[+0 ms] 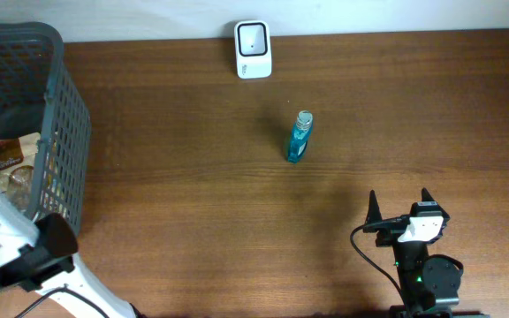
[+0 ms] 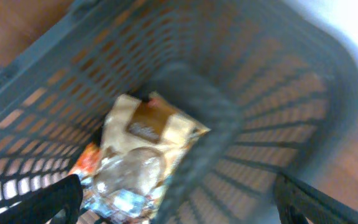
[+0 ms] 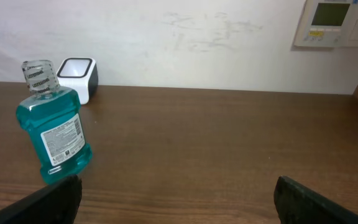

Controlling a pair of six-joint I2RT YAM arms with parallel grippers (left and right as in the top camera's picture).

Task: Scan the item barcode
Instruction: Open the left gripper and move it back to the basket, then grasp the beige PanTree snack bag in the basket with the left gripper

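A blue mouthwash bottle [image 1: 298,138] with a clear cap stands upright mid-table, its white label facing the right wrist camera [image 3: 53,134]. A white barcode scanner [image 1: 253,49] sits at the table's far edge, behind the bottle [image 3: 78,76]. My right gripper [image 1: 399,199] rests near the front right, open and empty [image 3: 176,194], well short of the bottle. In the blurred left wrist view, my left gripper [image 2: 179,194] is open over the grey basket [image 2: 278,93], with nothing between its fingers. Snack packets [image 2: 145,146] lie below it.
The grey mesh basket [image 1: 60,124] stands at the table's left edge, holding packets [image 1: 9,157]. My left arm [image 1: 7,238] reaches in from the front left corner. A wall panel [image 3: 331,22] hangs behind the table.
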